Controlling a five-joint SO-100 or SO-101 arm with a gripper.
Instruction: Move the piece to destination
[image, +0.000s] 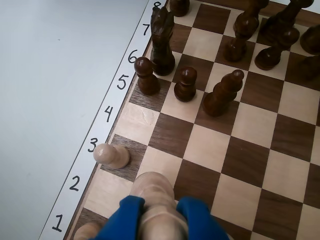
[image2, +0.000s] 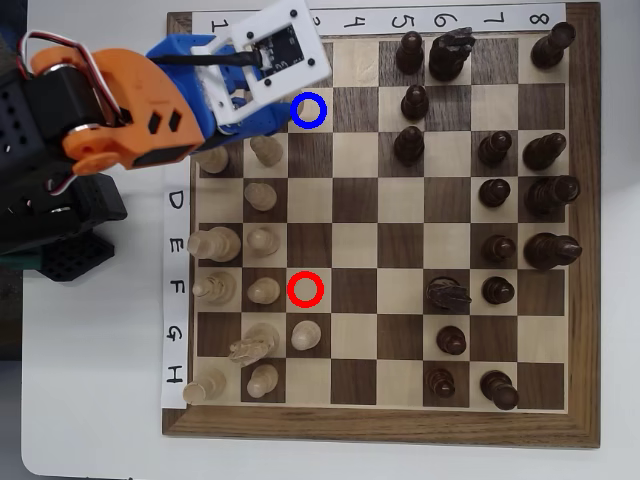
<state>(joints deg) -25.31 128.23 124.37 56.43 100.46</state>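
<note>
Pawn of cream-coloured wood with a round head (image: 156, 192), close to the camera at 6 o'clock in the wrist view, hangs clamped between two blue fingers (image: 125, 215) that press on both of its flanks. It is held up near the numbered edge of the brown-and-cream wooden chessboard (image2: 380, 425), about rank 2; in the overhead view the orange-and-blue arm (image2: 130, 115) hides it. Turned, pale and smooth, the pawn is judged light, rigid and somewhat slippery, with a narrow foot that tips easily, so a hold low on the waist under the head looks safest.

At 10 o'clock from it in the wrist view, a second cream pawn (image: 111, 155) stands upright on a dark square. The light square marked with a blue ring (image2: 309, 110) shows at 3 o'clock from the arm's tip overhead, bare of pieces. A red ring (image2: 306, 289) marks another square at 6 o'clock from it. Dark brown pieces (image: 185, 84) crowd the far ranks. The pale worktop (image: 50, 75) borders the board.
</note>
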